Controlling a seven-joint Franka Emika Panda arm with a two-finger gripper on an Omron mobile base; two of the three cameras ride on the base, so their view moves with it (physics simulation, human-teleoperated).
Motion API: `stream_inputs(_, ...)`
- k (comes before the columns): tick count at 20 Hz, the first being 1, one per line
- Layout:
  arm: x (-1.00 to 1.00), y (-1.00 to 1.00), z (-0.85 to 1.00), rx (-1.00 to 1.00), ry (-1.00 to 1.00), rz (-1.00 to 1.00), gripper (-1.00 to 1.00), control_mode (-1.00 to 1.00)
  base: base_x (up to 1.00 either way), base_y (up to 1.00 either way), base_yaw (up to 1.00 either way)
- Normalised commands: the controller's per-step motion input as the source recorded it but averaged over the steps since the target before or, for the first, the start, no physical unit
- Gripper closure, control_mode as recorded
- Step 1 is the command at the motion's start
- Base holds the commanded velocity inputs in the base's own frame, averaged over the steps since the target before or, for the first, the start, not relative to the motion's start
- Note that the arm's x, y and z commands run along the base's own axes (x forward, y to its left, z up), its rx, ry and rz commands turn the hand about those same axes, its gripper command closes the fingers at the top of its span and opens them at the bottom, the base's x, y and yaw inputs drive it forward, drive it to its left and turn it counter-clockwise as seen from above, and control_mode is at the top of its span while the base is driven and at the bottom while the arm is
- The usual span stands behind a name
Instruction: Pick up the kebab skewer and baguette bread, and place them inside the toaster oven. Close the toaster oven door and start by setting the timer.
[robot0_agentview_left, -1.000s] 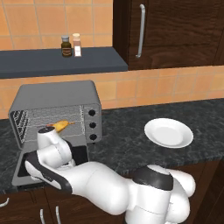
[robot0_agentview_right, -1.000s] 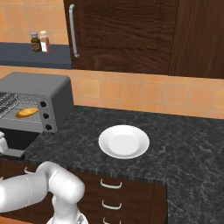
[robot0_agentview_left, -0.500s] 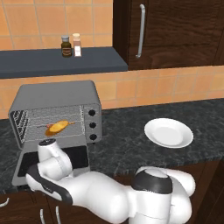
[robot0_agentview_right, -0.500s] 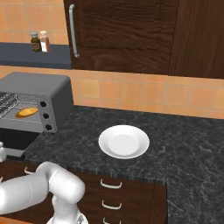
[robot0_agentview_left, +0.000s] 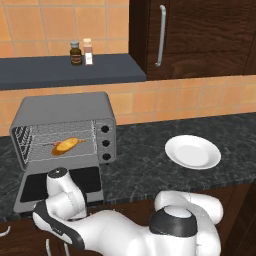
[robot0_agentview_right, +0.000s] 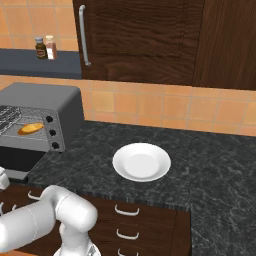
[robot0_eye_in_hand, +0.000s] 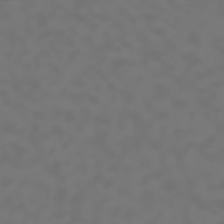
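The toaster oven stands at the left of the dark counter, and its door lies folded down flat in front. On the wire rack inside rests the baguette bread, also seen from the other side. Three black knobs run down the oven's right panel. My white arm bends low over the front part of the open door, its wrist just below the rack opening and apart from the loaf. The hand view has a flat mottled grey surface very close up. The kebab skewer is on the rack behind the baguette.
A white plate sits on the counter right of the oven. Two spice bottles stand on the dark shelf above. A dark wood cabinet with a bar handle hangs behind, and drawers run under the counter edge.
My hand has drawn back and down from the rack opening to the door's front. The baguette, earlier right beside the hand, now lies with the kebab skewer on the rack.
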Motion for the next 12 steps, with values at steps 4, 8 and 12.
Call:
stream_inputs(4, 0.54, 0.0, 0.0, 0.0, -0.15, 0.0, -1.0, -1.0, 0.0, 0.0, 0.0)
stream_inputs(8, 0.79, -0.06, 0.2, 0.0, -0.18, 0.01, -1.0, -1.0, 0.0, 0.0, 0.0)
stream_inputs(12, 0.96, -0.06, 0.38, 0.02, -0.24, 0.01, -1.0, -1.0, 0.0, 0.0, 0.0)
